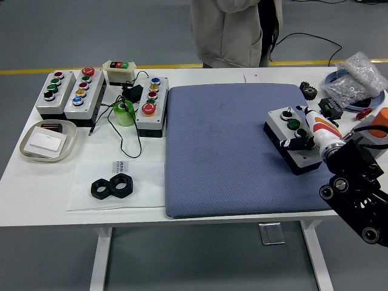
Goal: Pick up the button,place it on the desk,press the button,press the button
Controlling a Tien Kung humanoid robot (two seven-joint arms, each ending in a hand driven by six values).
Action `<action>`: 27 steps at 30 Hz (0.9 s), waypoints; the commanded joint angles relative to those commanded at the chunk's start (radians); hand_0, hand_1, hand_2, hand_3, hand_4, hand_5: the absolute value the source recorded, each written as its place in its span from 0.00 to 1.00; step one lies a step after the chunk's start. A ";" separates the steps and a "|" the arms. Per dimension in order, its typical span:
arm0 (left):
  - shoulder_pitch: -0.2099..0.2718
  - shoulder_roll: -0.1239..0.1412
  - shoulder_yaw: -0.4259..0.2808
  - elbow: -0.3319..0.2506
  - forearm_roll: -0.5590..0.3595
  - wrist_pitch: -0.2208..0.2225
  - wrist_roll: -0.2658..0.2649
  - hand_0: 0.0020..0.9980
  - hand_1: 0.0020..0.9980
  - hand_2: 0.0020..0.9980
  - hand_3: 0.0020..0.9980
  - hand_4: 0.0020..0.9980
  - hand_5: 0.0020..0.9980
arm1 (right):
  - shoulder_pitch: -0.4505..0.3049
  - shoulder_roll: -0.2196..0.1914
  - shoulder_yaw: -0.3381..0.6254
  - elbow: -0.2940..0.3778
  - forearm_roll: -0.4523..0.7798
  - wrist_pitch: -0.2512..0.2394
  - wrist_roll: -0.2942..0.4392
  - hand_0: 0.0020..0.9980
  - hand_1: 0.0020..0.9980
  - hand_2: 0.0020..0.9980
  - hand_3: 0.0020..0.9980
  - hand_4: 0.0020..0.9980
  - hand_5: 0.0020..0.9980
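A grey button box (280,130) with a black base lies slanted on the right part of the blue mat (224,151). Its black-and-white selector (287,113) and two green buttons (293,123) show. My right hand (298,143) rests on top of the box's near end and covers what lies below the two green buttons. Its white and orange wrist (322,129) runs along the box's right side, and the black forearm (354,182) comes in from the lower right. Whether the hand presses down or only touches cannot be told.
Three more button boxes (54,91) (83,90) (151,104) stand at the far left with a green tape roll (124,113) and cables. A white tray (47,140) and two black nuts (112,187) lie near the front left. A plastic bag (357,76), a gear (308,91) and an orange object (382,121) crowd the right edge. A person (233,30) stands at the far side.
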 joint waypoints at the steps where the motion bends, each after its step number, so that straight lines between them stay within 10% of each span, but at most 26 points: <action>1: 0.000 0.000 0.000 0.000 -0.001 0.000 0.000 0.74 0.83 0.88 0.83 0.64 1.00 | 0.004 0.003 0.002 -0.008 0.000 0.005 -0.004 0.95 0.81 0.85 0.89 1.00 0.30; 17: -0.001 0.001 0.002 0.000 -0.005 0.000 -0.001 0.74 0.83 0.88 0.83 0.64 1.00 | 0.029 0.015 -0.010 -0.049 -0.032 0.028 -0.050 0.90 0.69 0.72 0.86 1.00 0.30; 18: -0.001 0.001 0.002 0.000 -0.005 0.000 -0.002 0.74 0.83 0.88 0.83 0.64 1.00 | 0.031 0.013 -0.013 -0.050 -0.041 0.028 -0.059 0.71 0.58 0.61 0.82 0.93 0.24; 23: -0.002 0.001 0.001 0.000 -0.003 0.001 -0.001 0.74 0.83 0.88 0.83 0.64 1.00 | 0.038 0.006 -0.019 -0.058 -0.047 0.054 -0.072 0.71 0.58 0.61 0.82 0.93 0.24; 24: -0.002 0.001 0.001 0.000 -0.003 0.001 -0.001 0.74 0.83 0.88 0.83 0.64 1.00 | 0.038 0.005 -0.019 -0.058 -0.047 0.056 -0.072 0.48 0.49 0.56 0.77 0.89 0.18; 27: -0.001 0.001 -0.003 0.000 0.003 0.001 0.000 0.74 0.83 0.88 0.83 0.64 1.00 | 0.039 0.003 -0.023 -0.058 -0.052 0.056 -0.077 0.48 0.49 0.56 0.77 0.89 0.18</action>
